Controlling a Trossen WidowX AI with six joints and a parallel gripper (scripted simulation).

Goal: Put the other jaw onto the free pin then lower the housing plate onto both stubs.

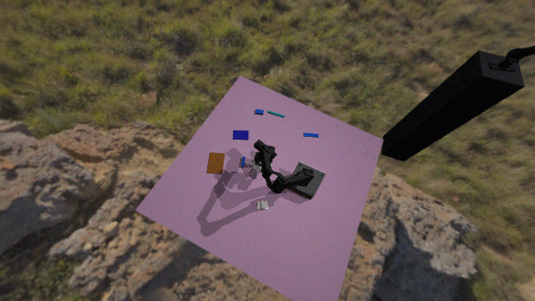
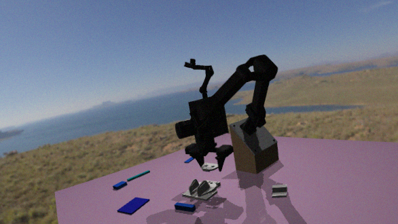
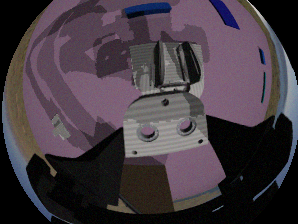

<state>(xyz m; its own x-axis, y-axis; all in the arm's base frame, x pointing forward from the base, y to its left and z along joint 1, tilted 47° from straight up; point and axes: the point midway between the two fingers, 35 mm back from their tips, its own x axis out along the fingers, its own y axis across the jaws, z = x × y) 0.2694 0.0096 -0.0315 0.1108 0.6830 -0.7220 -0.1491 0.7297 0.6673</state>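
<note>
My gripper [image 2: 211,168] [image 3: 164,125] is shut on the grey housing plate [image 2: 209,165] [image 3: 165,116], one finger at each side. The plate has two large round holes and hangs roughly level above the table. Below it, and ahead of it in the wrist view, the grey base [image 2: 189,195] [image 3: 142,80] lies on the table. Two dark upright jaws, one jaw [image 2: 193,187] [image 3: 159,65] and another jaw [image 2: 204,187] [image 3: 191,62], stand side by side on it with a gap between them. The held plate hides the rear of the base in the wrist view, and the stubs and gear teeth cannot be made out.
A small grey ridged block [image 1: 262,205] [image 2: 279,191] [image 3: 60,127] lies off to one side. A blue block [image 1: 243,161] [image 2: 185,207] [image 3: 147,9] lies near the base's jaw end. A dark blue slab [image 1: 240,135] [image 2: 133,206], teal rod [image 1: 276,114] [image 2: 138,175] and orange slab [image 1: 215,163] lie farther out.
</note>
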